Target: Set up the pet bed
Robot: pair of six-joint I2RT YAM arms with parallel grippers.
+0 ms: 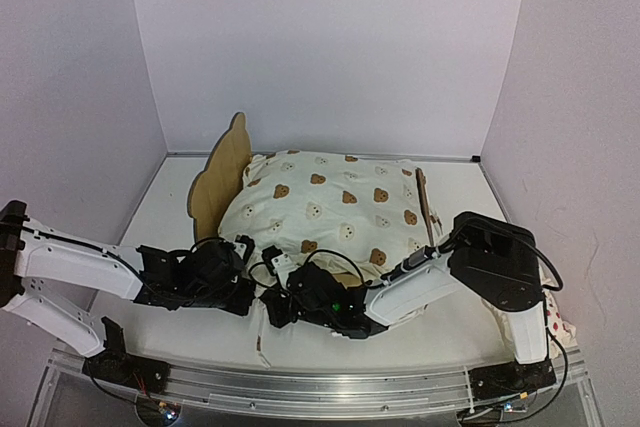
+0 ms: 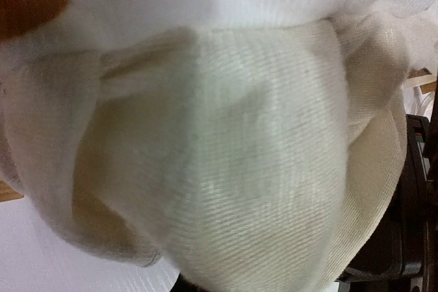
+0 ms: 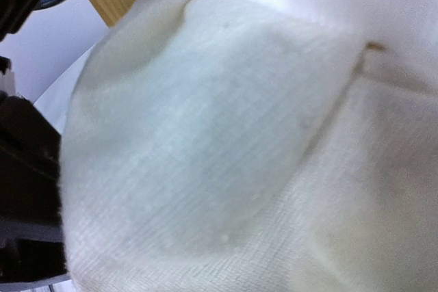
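Pet bed point(image 1: 222, 182) stands on the desk point(image 1: 150, 222) at the middle of the top view, nearer the back wall than the arm bases. Its bear-ear headboard point(image 1: 212, 197) is upright at the left end, and a thin plywood end panel point(image 1: 424, 209) is upright at the right end. A cream bear-print cushion point(image 1: 340, 207) lies between the two and covers most of the frame's base. Its near edge spills toward the arms.

I note the left hand point(image 1: 243, 250) at the cushion's near left corner, low over the desk. Its fingers are pressed together. The left wrist view is filled with cream woven fabric at very close range and the fingers themselves do not show, so I cannot tell whether cloth is caught between them.

I note the right hand point(image 1: 273, 265) just beside the left one, at the same near edge, with its arm reaching across from the right. Its fingers are likewise pressed together. The right wrist view shows only cream fabric, a strip of plywood at the top left and blurred dark hardware down the left side. Whether it pinches the cushion I cannot tell.

A small white pillow point(image 1: 557, 329) with red dots lies at the far right, partly hidden behind the right arm.
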